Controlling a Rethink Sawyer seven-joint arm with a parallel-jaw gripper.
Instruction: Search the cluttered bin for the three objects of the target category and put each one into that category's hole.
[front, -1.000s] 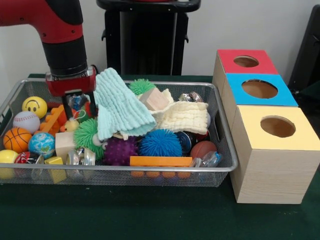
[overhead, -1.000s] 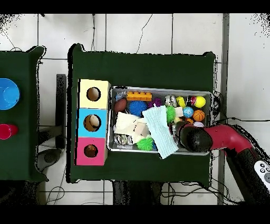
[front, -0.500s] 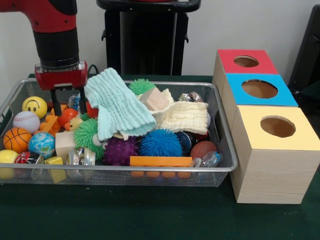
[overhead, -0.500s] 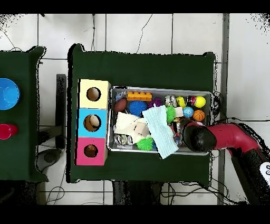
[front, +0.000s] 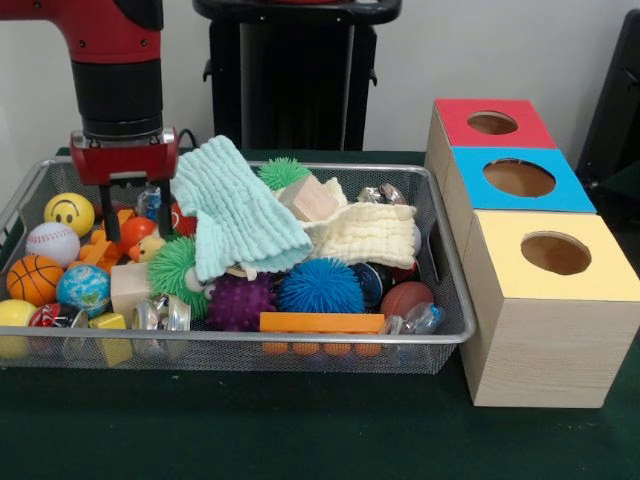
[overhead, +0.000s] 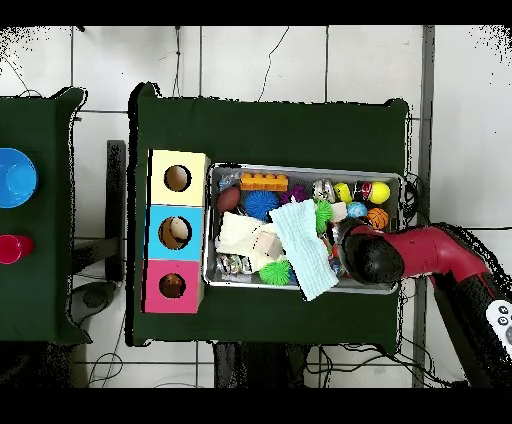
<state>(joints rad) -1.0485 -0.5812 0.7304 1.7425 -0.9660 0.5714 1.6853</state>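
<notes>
The wire mesh bin (front: 250, 341) lies on the green table, full of toys; it also shows in the overhead view (overhead: 305, 170). My gripper (front: 136, 234) hangs at the bin's left end, open, one finger either side of an orange-red rounded toy (front: 134, 230) whose stripes I cannot make out. A pale yellow duck (front: 149, 250) lies just below it. In the overhead view the arm's head (overhead: 372, 258) hides the fingers. The red-topped box's hole (front: 492, 122) is at the far right, also shown in the overhead view (overhead: 172, 285).
A mint cloth (front: 240, 215) lies right beside the gripper, with a cream cloth (front: 365, 232) next to it. A green spiky ball (front: 175, 270), smiley ball (front: 68, 212), baseball (front: 52, 243) and basketball (front: 33, 279) crowd the left end. A blue-topped box (front: 520, 178) and a yellow-topped box (front: 555, 253) stand nearer.
In the front view, my gripper moved left off the mint cloth's edge and rose a little, then came slightly back right. The cloth's top edge stayed where it was.
</notes>
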